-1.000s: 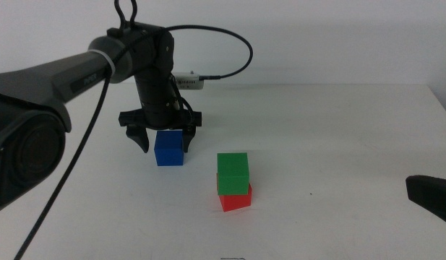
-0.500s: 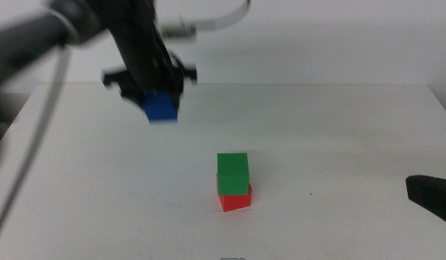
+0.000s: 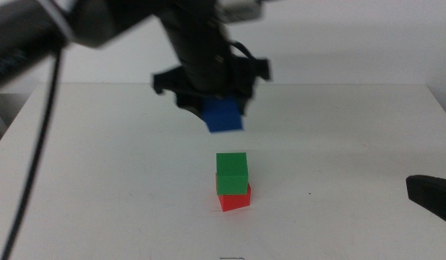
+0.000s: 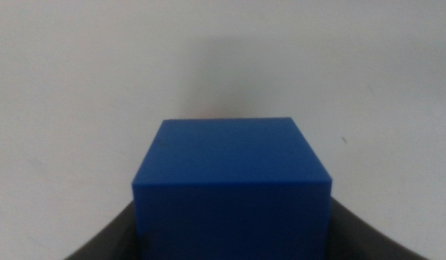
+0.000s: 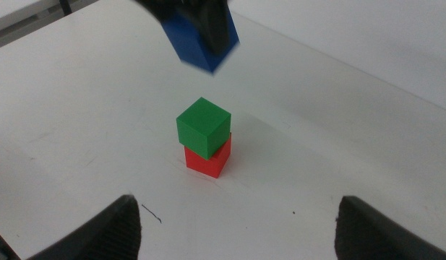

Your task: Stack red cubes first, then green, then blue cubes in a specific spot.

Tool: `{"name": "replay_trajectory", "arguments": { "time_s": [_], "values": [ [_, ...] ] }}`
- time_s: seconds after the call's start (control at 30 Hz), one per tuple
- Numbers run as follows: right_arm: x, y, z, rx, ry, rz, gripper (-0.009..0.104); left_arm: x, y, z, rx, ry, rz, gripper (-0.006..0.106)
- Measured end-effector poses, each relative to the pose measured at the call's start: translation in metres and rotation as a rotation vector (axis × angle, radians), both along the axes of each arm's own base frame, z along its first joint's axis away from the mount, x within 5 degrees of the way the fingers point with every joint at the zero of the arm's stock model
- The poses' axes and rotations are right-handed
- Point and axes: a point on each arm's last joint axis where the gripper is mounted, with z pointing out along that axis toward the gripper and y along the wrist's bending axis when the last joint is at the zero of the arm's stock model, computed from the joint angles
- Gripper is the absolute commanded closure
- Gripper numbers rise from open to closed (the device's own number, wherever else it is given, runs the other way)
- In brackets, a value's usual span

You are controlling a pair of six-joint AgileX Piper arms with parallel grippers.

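White table point(image 3: 367, 130): left tool point(image 3: 212, 97) holds tilted blue cube point(image 3: 223, 115) aloft.

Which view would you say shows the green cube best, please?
The right wrist view: the green cube shows sharply, top and two sides, sitting skewed on the red cube. The middle view shows only its top and front. The left wrist view shows none of it, only the blue cube.

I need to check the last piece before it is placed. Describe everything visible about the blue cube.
The blue cube is a small, solid, dark-blue block with plain matte faces and crisp edges. It hangs in the air, slightly tilted, clamped in the left gripper, whose dark fingers press on its opposite sides. It touches nothing else and hovers above the green cube, a little off to one side. The right gripper waits open nearby.
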Motion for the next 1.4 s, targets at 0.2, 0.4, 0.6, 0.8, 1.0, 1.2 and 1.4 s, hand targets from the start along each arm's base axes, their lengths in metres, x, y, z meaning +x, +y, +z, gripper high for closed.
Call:
{"name": "replay_trajectory", "arguments": {
  "time_s": [0.2, 0.4, 0.6, 0.8, 1.0, 1.2, 1.4],
  "values": [
    [0.000, 0.000, 0.000, 0.000, 0.000, 0.000, 0.010, -0.012, -0.026, -0.012, 0.020, 0.022, -0.044, 0.094],
    [0.000, 0.000, 0.000, 0.000, 0.000, 0.000, 0.010, -0.014, -0.035, -0.028, 0.042, 0.061, -0.055, 0.094],
    [0.000, 0.000, 0.000, 0.000, 0.000, 0.000, 0.010, -0.015, -0.034, -0.045, 0.072, 0.107, -0.039, 0.094],
    [0.000, 0.000, 0.000, 0.000, 0.000, 0.000, 0.010, -0.010, -0.038, -0.057, 0.092, 0.123, -0.034, 0.094],
    [0.000, 0.000, 0.000, 0.000, 0.000, 0.000, 0.010, -0.007, -0.038, -0.061, 0.111, 0.114, -0.034, 0.094],
    [0.000, 0.000, 0.000, 0.000, 0.000, 0.000, 0.010, -0.006, -0.037, -0.061, 0.123, 0.101, -0.034, 0.094],
    [0.000, 0.000, 0.000, 0.000, 0.000, 0.000, 0.010, -0.005, -0.038, -0.066, 0.134, 0.107, -0.032, 0.092]
  ]
}}
